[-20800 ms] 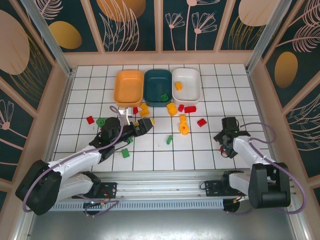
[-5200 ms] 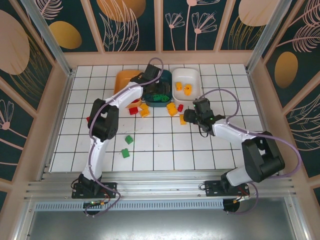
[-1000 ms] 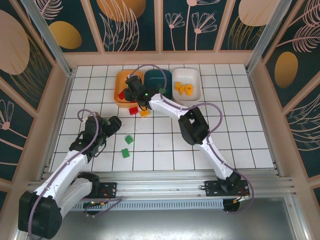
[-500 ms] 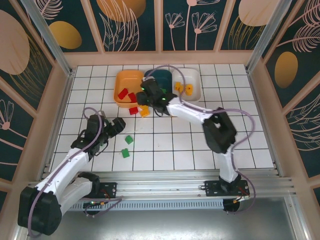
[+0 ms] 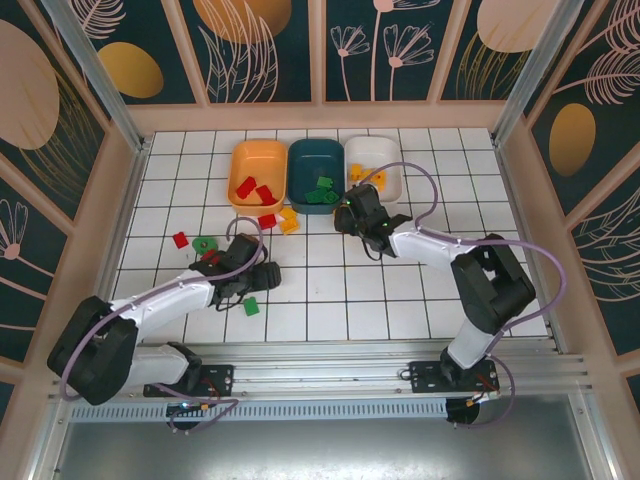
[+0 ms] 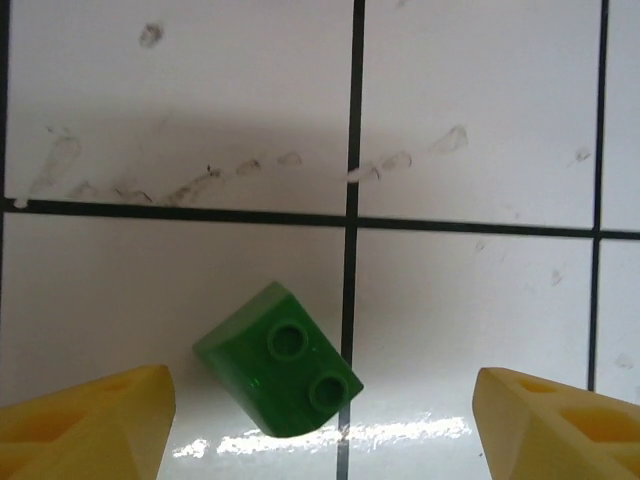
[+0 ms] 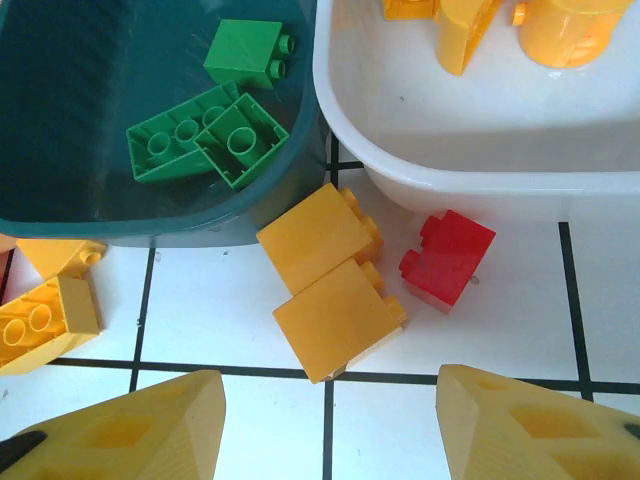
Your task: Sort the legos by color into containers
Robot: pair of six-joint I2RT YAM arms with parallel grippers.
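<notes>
Green plastic, two studs up: a small green brick (image 6: 278,372) lies on the white tiled table (image 6: 480,100), low in the left wrist view and just left of a dark grout line. It sits between the spread fingers of the left gripper (image 6: 320,395), which touch nothing. Seen from overhead, that gripper (image 5: 262,274) hangs low, left of centre.

The brick looks hard, glossy and very light. It should neither bend nor crush, but it could skid or spin on the shiny tile if one pad meets it first. It is turned at an angle to the fingers, and one side appears sloped. The surest hold is probably across its two flat, parallel side walls, once the wrist squares up to them.

By colour it belongs in the teal tray (image 5: 305,155) at top centre, between the orange tray (image 5: 250,160) and the white tray (image 5: 375,150).

In the right wrist view, the right gripper (image 7: 330,420) is likewise spread and empty. It hangs above two yellow-orange bricks (image 7: 330,280) that touch each other just below the teal tray's wall. A red brick (image 7: 447,260) lies just beside them, under the white tray's rim. These look equally stiff and slick, and being crowded together, a pinch on one may nudge its neighbour.
</notes>
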